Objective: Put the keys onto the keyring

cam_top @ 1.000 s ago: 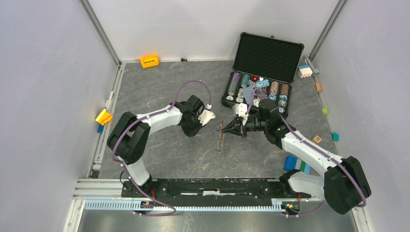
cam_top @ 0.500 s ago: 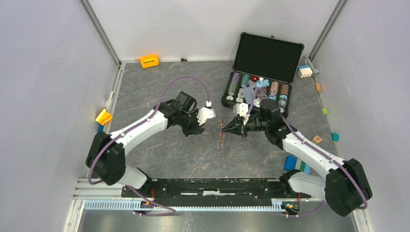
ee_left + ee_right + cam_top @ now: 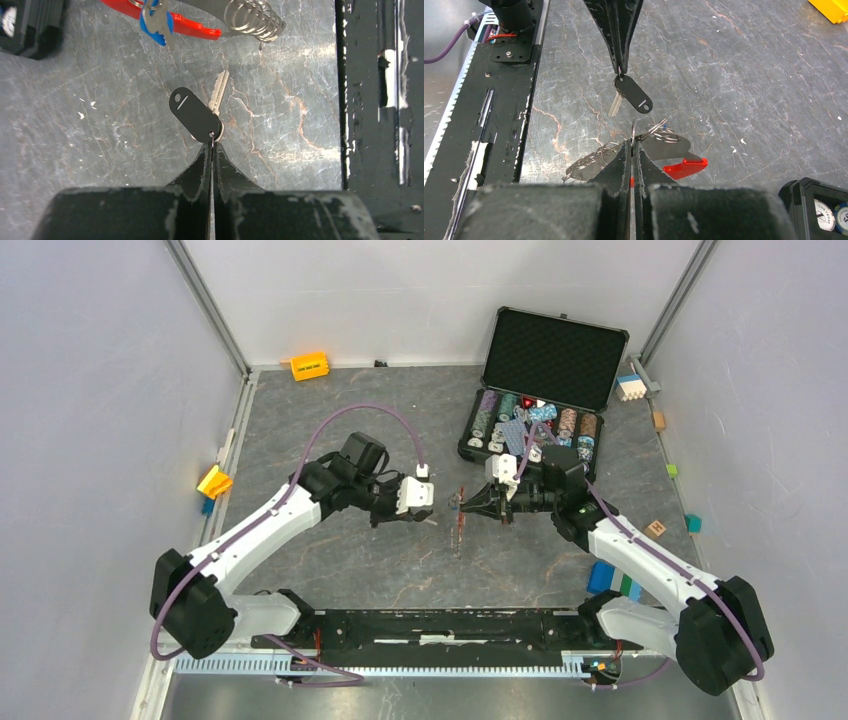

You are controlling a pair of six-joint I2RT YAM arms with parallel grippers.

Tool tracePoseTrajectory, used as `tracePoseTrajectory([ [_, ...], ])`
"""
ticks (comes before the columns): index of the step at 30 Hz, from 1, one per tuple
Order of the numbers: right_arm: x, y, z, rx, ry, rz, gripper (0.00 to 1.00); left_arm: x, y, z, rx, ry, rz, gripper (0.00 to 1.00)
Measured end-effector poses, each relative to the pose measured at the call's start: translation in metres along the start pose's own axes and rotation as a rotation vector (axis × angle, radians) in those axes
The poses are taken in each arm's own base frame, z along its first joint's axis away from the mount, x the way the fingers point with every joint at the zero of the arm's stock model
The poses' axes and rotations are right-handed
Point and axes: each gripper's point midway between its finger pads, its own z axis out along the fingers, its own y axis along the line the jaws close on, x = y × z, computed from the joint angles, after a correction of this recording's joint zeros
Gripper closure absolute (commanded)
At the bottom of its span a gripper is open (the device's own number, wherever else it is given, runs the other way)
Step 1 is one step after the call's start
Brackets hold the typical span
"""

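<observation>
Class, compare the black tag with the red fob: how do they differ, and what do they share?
The black tag is a short oval; the red fob is longer and slimmer. The tag hangs with a key from the left hand; the fob hangs with the keyring from the right hand. Both dangle from shut hands.

Bright, even light from above fills the top view: the pale walls (image 3: 90, 390) look flat and the grey table (image 3: 330, 410) carries only faint, soft shadows beneath the arms. Close up, the stone shines whitish in patches and the keyring (image 3: 190, 27) coils glint. The key (image 3: 219, 92) is sharp, while the left gripper (image 3: 212, 147) and right gripper (image 3: 632, 145) blur to black bulk at the bottom edges
</observation>
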Motion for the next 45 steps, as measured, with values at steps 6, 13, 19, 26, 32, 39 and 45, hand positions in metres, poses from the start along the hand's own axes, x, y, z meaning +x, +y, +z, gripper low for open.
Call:
tracePoseTrajectory([
  [6, 0.001, 0.000, 0.000, -0.001, 0.004, -0.005, 1.00, -0.005, -0.002, -0.011, -0.009, -0.009, 0.136, 0.98],
  [13, 0.007, -0.001, 0.002, -0.002, 0.016, 0.009, 1.00, -0.003, -0.009, -0.002, 0.017, -0.023, 0.182, 0.98],
  [19, 0.009, 0.000, 0.004, -0.002, 0.024, 0.012, 1.00, 0.002, -0.019, 0.009, 0.057, -0.056, 0.199, 0.93],
  [26, 0.014, 0.001, 0.006, 0.002, 0.044, 0.012, 1.00, -0.008, -0.021, 0.012, 0.072, -0.100, 0.272, 0.98],
  [32, 0.019, 0.000, 0.006, 0.007, 0.061, 0.018, 1.00, -0.004, -0.018, 0.014, 0.053, -0.078, 0.294, 0.98],
  [39, 0.021, -0.002, 0.006, 0.020, 0.073, 0.010, 1.00, 0.056, -0.005, 0.043, 0.082, 0.145, 0.209, 0.98],
  [45, 0.022, -0.003, 0.005, 0.026, 0.076, 0.006, 1.00, 0.101, -0.017, 0.061, 0.139, 0.256, 0.149, 0.93],
])
